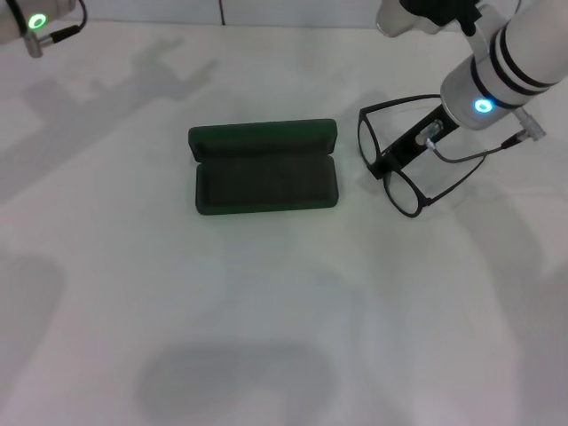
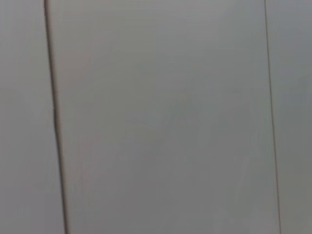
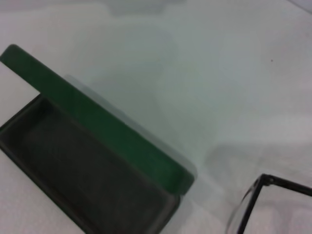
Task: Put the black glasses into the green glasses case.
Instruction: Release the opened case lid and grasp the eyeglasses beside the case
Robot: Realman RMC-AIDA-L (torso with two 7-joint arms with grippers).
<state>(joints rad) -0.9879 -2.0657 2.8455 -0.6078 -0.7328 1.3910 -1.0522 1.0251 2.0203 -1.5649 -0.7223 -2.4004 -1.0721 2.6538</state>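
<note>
Glasses: the thin-rimmed black glasses with clear roundish lenses lie on the white surface, to the right of the case and a little apart from it, temple arms unfolded and pointing away toward the far right.
Case: the dark green hinged hard glasses case lies open near the middle, lid standing up along the far edge, dark-lined tray toward the robot and holding nothing.
Right claw: the right claw is low over the glasses, near the bridge between the two lenses; whether its fingers are spread or closed on the frame cannot be told.
Left claw: out of sight; only part of that arm shows at the far left corner, moving slowly, and its camera shows blank surface.
Step in hand: by my reading, taking hold of the glasses; nothing is in the case yet.
Doing it well: grip the frame at the bridge, not a lens; lift level; turn the frame so its long side lines up with the tray; clear the raised lid; lower gently before letting go.
</note>
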